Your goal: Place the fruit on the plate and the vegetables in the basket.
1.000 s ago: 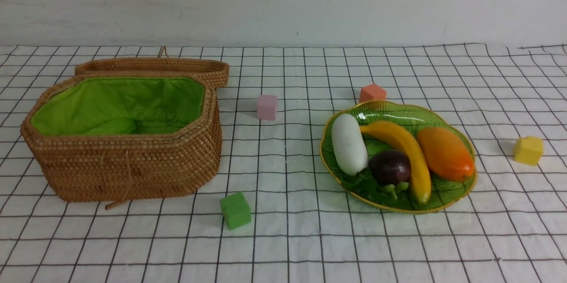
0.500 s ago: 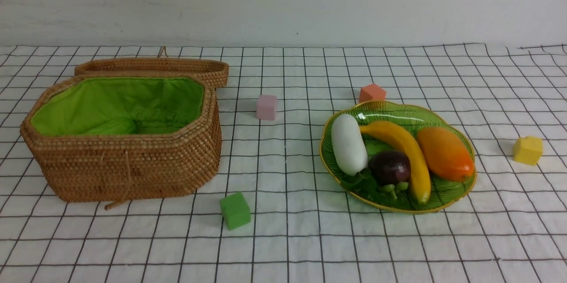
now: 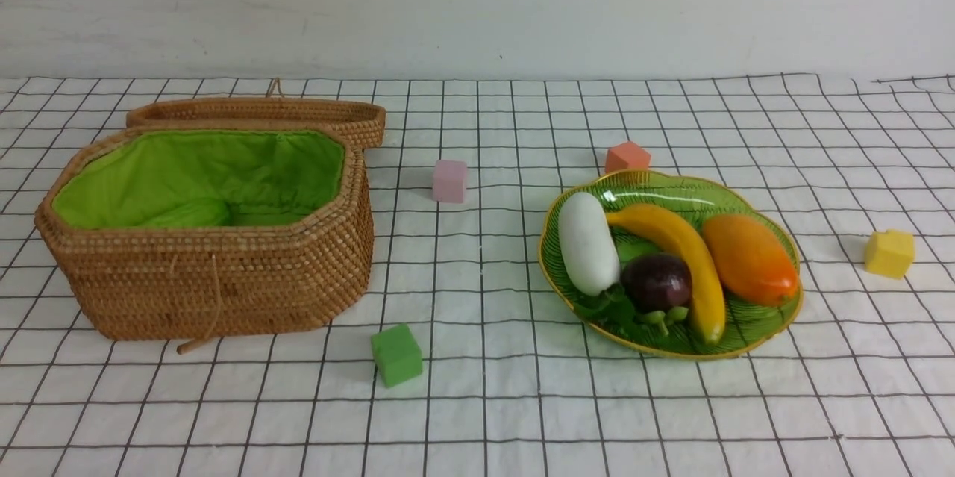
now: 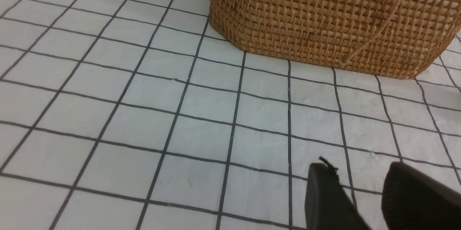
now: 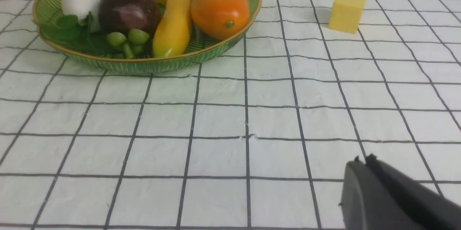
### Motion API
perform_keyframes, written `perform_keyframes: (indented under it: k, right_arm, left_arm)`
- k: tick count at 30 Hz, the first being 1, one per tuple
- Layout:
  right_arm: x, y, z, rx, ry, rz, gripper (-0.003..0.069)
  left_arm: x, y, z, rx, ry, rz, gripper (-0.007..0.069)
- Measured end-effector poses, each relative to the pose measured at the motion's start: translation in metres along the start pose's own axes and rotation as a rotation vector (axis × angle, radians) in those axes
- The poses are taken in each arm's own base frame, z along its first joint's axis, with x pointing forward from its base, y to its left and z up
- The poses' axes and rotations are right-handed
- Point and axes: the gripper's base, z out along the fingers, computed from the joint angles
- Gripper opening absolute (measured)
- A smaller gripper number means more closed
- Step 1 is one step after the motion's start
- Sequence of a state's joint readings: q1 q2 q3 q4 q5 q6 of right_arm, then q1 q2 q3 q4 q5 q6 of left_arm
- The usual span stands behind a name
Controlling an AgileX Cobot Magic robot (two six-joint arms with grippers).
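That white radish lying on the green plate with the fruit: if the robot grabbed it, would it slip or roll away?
The white radish looks smooth and rounded, so it may slip in a pinch and would probably roll sideways if nudged. It leans against the plate's sloping rim beside the mangosteen, which may steady it. Its leaves look soft, a poor grip.

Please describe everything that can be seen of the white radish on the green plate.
The radish is white, smooth and oblong, apparently plastic, with dark green leaves at its near end. It lies on its side in the left part of the green plate. The purple mangosteen lies close against it. No gripper is near it.
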State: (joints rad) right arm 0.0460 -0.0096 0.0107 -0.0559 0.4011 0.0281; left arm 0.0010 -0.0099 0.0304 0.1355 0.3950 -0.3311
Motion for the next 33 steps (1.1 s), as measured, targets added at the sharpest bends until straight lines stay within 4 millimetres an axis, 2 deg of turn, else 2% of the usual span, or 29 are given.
perform_keyframes:
  k: [33]
  right_arm:
    - [-0.0002,0.0000,0.0002,0.000,-0.006,0.001,0.0036]
  left_arm:
    - [-0.0002,0.0001,0.0000,-0.002,-0.002,0.001,0.0238]
